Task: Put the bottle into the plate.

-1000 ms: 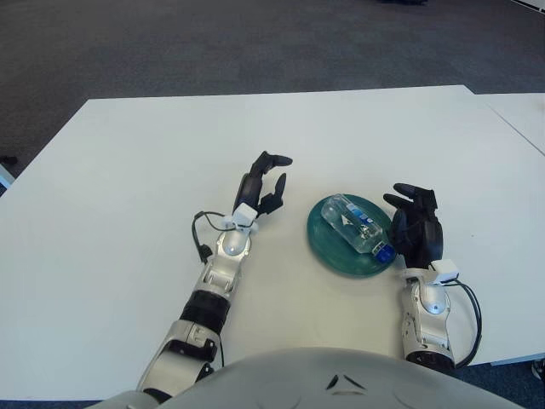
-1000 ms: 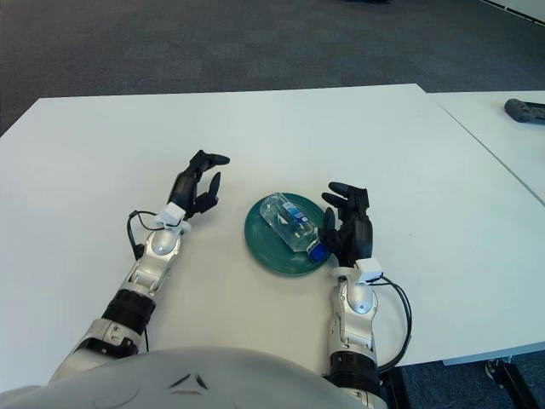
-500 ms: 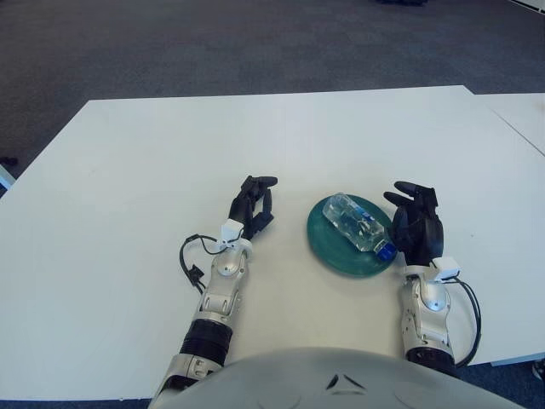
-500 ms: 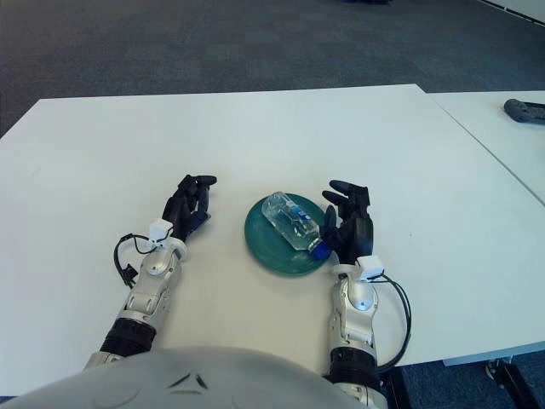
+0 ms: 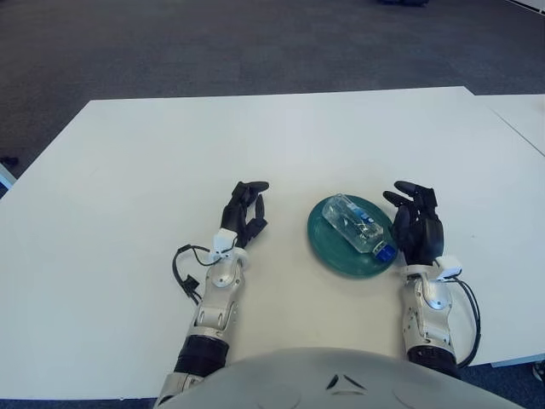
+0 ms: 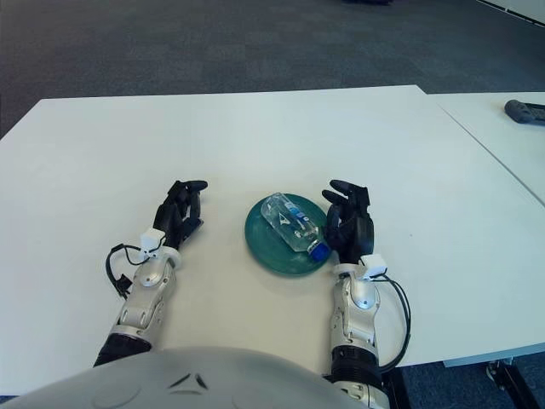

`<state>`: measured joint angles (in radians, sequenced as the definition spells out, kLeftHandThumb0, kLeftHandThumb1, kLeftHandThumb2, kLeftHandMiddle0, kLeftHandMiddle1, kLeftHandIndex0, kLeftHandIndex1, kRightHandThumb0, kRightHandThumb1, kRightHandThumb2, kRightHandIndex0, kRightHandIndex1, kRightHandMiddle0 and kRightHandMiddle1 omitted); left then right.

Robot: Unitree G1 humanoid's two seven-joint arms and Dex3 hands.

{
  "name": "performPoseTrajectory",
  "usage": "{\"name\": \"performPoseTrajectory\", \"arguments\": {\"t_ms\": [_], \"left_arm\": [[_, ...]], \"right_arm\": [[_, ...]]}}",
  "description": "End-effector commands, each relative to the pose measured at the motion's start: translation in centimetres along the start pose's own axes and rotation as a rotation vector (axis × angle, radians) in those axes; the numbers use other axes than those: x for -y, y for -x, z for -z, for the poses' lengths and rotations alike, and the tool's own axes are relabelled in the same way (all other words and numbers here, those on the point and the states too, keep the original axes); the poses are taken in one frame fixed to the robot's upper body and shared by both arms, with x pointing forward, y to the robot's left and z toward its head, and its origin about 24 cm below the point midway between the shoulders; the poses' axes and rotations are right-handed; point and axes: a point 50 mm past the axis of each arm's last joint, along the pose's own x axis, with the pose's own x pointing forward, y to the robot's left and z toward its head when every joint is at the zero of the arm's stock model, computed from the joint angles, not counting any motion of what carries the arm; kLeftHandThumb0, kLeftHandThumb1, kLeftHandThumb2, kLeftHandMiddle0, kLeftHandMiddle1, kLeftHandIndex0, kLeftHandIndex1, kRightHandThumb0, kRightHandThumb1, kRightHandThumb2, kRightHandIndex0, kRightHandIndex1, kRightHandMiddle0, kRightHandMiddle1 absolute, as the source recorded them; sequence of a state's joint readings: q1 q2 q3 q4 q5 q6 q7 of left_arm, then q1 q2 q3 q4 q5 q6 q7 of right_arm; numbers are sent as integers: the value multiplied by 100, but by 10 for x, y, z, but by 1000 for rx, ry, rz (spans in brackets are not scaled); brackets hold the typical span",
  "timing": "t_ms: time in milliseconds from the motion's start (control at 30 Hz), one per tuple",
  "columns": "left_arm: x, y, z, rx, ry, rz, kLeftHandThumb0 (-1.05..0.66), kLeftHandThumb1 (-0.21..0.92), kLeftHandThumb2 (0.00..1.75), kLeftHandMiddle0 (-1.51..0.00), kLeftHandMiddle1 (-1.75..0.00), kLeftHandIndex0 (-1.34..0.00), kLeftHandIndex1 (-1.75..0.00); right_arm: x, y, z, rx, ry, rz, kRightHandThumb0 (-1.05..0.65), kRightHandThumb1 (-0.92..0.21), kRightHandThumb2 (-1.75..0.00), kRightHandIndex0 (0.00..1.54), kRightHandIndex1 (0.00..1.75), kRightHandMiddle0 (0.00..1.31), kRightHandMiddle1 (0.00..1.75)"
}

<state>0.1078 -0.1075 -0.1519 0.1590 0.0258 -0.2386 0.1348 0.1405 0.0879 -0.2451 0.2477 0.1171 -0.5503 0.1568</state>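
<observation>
A clear plastic bottle (image 5: 358, 226) with a blue cap and blue label lies on its side in a round teal plate (image 5: 328, 247) on the white table. My left hand (image 5: 244, 207) is well to the left of the plate, fingers relaxed and holding nothing. To the plate's right stands my right hand (image 5: 415, 223), fingers spread, close beside the bottle's cap end and holding nothing.
The white table (image 5: 170, 153) stretches wide around both hands. A second white table (image 6: 502, 136) adjoins on the right, with a dark object (image 6: 524, 111) on it. Dark carpet lies beyond the far edge.
My left hand has drawn back from the plate, moving left and toward me and lowering. The right hand and the bottle have barely moved.
</observation>
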Motion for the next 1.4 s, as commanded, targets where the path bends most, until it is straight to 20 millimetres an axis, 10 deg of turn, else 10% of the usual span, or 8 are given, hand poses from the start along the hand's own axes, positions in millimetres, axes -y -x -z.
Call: {"name": "performPoseTrajectory", "arguments": {"t_ms": [0,1367], "left_arm": [[11,10,13,-63,51,-36,-56,92,75,-61,-102,-44,-123],[26,19,14,33,203,-126,-64,92,74,-66,-116,-48,-130]], "right_arm": [[16,40,22,-172,-17,74,-66,-92,-64,45,100,17,120],[55,28,-9,-234,76,-13,-68,-92,-66,47,96,13,117]]}}
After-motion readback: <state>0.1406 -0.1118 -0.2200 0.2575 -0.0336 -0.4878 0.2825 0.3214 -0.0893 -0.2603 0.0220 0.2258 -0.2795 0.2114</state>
